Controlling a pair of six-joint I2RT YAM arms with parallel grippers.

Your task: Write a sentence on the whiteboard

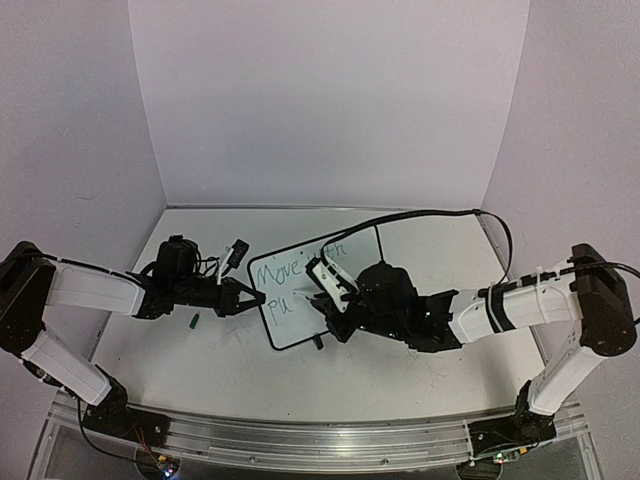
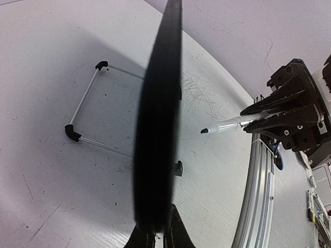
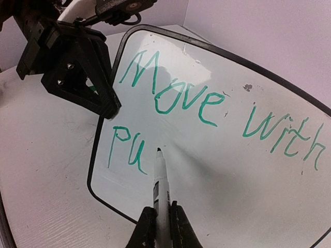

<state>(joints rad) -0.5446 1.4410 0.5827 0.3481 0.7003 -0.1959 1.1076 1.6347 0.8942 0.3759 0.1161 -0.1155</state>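
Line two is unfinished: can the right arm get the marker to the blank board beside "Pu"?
Likely yes: the marker tip is just right of "Pu", bare whiteboard ahead, and the left gripper clamps only the left edge.

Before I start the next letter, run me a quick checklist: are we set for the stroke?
1. Marker gripped: ok, right claw is shut on it, tip pointing at the board.
2. Board steadied: ok, left claw is shut on its left edge.
3. Tip position: ok, it sits just right of "Pu" on the second line.
4. Tip touching the surface: cannot tell.
5. Room to write: ok, the board is bare white to the right of the tip.
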